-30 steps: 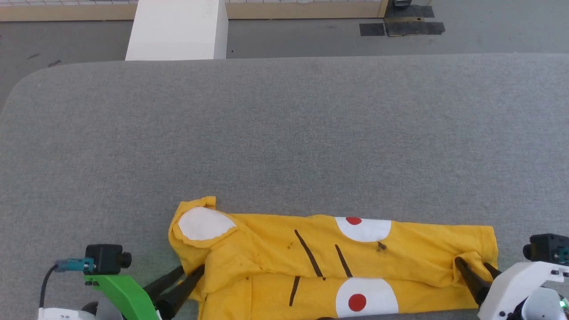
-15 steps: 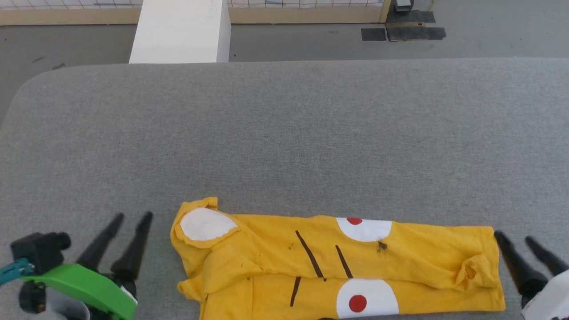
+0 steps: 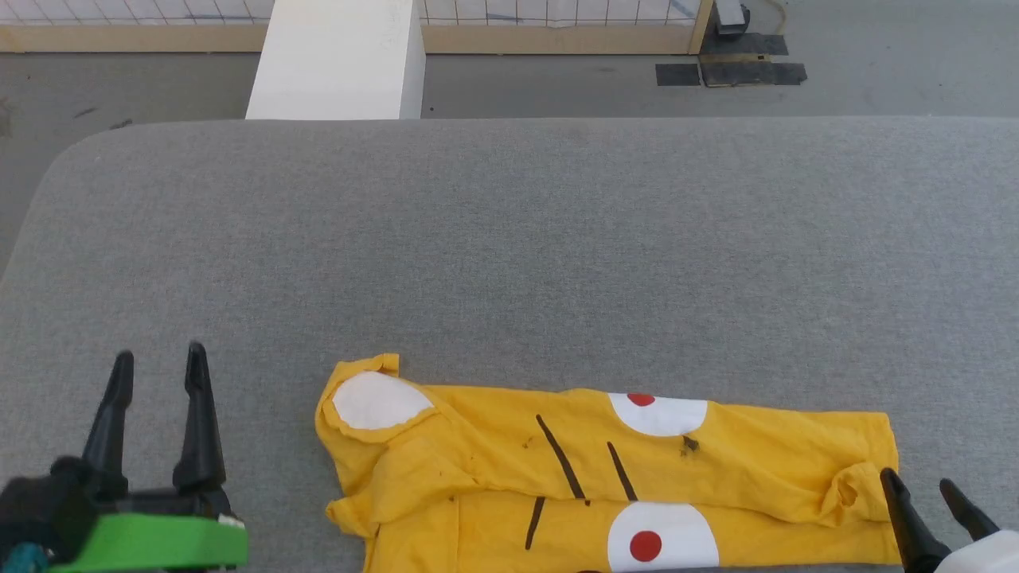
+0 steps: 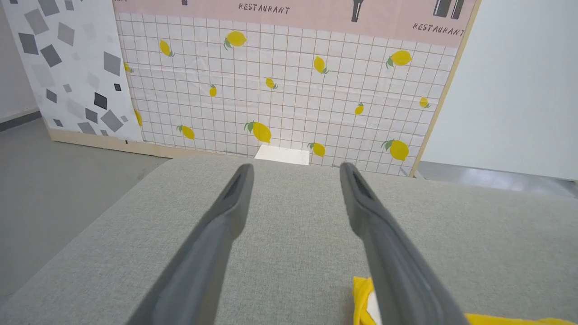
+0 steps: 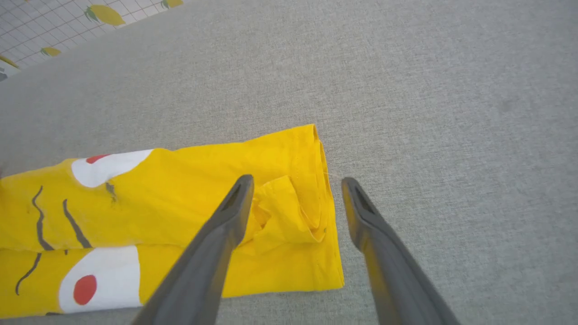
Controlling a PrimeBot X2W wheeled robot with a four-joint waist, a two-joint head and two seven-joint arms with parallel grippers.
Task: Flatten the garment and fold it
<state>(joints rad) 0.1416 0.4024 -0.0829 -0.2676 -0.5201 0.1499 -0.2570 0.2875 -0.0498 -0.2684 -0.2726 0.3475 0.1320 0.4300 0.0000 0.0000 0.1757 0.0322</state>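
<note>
Garment (image 3: 716,454) looks limp, light cotton, half-folded on desk (image 3: 509,239); I'd pinch the doubled short edges at each end. My left gripper (image 3: 159,352) and right gripper (image 3: 915,477) both spread, empty.

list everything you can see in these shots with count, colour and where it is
garment: one, mustard yellow with white ovals, red dots and dark stripes, doubled over along the table's near edge, right end rumpled
table: one, grey fabric top, under the garment
block: one, white, on the floor beyond the table's far edge
wall panel: one, white grid with yellow lemons, behind the block
floor patches: a few, black, far right on the grey floor
left gripper: one, dark fingers, open, over bare table left of the garment
right gripper: one, dark fingers, open, at the garment's right end
</note>
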